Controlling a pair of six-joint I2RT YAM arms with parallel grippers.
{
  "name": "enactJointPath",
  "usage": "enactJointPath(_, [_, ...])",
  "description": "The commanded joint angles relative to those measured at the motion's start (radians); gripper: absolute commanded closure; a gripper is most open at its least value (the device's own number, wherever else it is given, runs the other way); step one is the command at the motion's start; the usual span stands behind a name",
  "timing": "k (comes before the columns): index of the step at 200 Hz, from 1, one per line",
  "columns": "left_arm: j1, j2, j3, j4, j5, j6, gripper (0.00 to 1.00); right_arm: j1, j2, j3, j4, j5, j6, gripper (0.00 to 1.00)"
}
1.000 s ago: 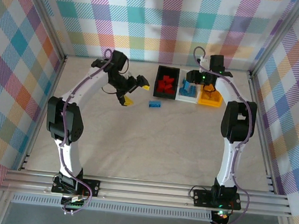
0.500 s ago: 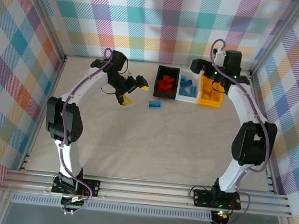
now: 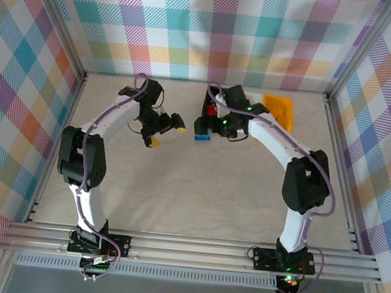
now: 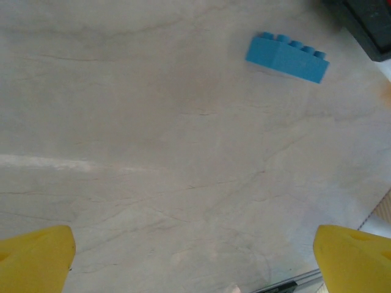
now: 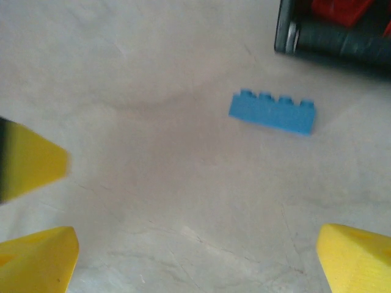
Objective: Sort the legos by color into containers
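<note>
Blue lego — loose near black bin | right gripper spread wide above, likely to grab | left gripper wide — empty

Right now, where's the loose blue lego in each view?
Top external: blue lego near centre, just in front of the black bin.
Left wrist: blue lego upper right, black bin in top-right corner.
Right wrist: blue lego above centre, black bin top right.
Shared landmark: the black bin.

Pale beige marbled desk, pastel plaid walls on three sides, aluminium posts at the far corners, aluminium rails along the near edge, soft even light
</note>
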Motion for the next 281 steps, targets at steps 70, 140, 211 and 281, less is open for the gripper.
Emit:
enactJointPath(70, [0.091,-0.199,-0.142,0.012,-0.060,0.012,0.00,0.050,0.262,0.186,-0.098,0.257,0.071,0.00])
enactJointPath(140, [0.123,-0.209,-0.155,0.007,-0.039,0.024,0.00,0.065,0.423,0.383,-0.151,0.308,0.038,0.02])
enactJointPath(211, [0.139,-0.209,-0.162,0.011,-0.018,0.016,0.00,0.094,0.514,0.480,-0.180,0.380,0.025,0.11])
enactJointPath(281, [0.144,-0.195,-0.164,0.018,-0.005,0.009,0.00,0.095,0.550,0.530,-0.197,0.419,0.041,0.28])
